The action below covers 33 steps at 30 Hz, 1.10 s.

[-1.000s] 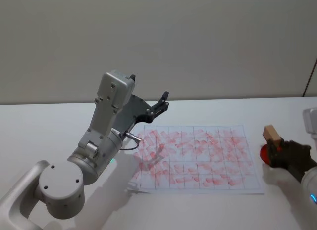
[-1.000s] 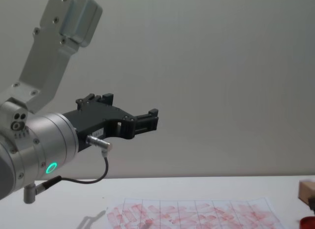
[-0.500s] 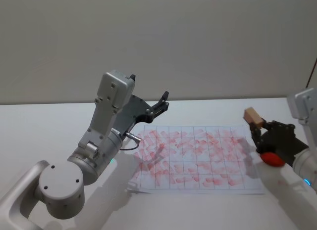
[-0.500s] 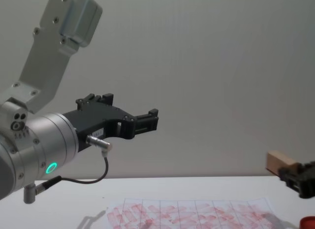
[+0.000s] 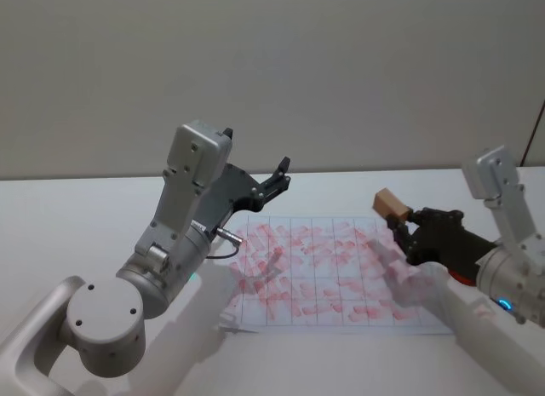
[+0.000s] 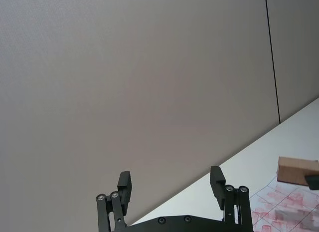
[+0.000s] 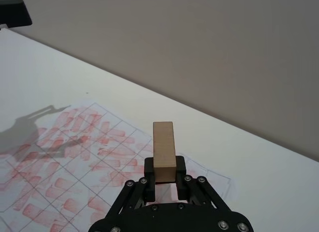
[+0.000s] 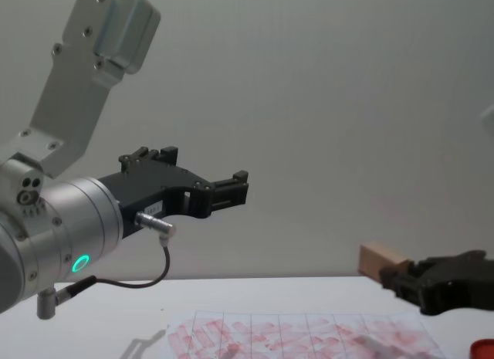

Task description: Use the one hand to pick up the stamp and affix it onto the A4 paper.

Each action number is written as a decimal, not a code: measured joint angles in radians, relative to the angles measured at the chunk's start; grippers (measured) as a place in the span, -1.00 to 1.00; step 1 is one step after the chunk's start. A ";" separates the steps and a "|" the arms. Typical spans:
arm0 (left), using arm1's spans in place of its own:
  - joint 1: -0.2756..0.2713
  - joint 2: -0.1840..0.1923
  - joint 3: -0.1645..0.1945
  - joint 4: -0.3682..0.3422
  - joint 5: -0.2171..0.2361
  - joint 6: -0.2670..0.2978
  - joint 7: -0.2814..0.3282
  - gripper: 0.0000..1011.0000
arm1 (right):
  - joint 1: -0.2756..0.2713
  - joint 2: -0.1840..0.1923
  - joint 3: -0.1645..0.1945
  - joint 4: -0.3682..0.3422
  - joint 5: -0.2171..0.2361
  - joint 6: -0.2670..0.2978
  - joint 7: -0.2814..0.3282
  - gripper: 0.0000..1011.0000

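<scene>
Stamp (image 7: 163, 149) pinched between right fingers (image 7: 180, 168), over A4 paper (image 7: 60, 157).

Your right gripper (image 5: 402, 226), at the right of the scene, is clamped on the wooden stamp (image 5: 391, 204). The stamp is tilted and held up over the right part of the A4 paper (image 5: 315, 277). The gridded sheet lies on the white table (image 5: 85, 217), its cells smeared with red marks. Your left gripper (image 5: 279, 176) is raised over the sheet's far left corner.
</scene>
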 joint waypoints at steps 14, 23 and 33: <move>0.000 0.000 0.000 0.000 0.000 0.000 0.000 0.98 | 0.044 -0.014 -0.017 0.085 0.008 0.101 0.094 -0.58; 0.000 0.000 0.000 0.000 0.000 0.000 0.000 0.98 | 0.049 -0.015 -0.030 0.102 -0.020 0.181 0.102 -0.58; 0.000 0.000 0.000 0.000 0.000 0.000 0.000 0.98 | 0.058 -0.018 -0.038 0.117 -0.038 0.207 0.105 -0.58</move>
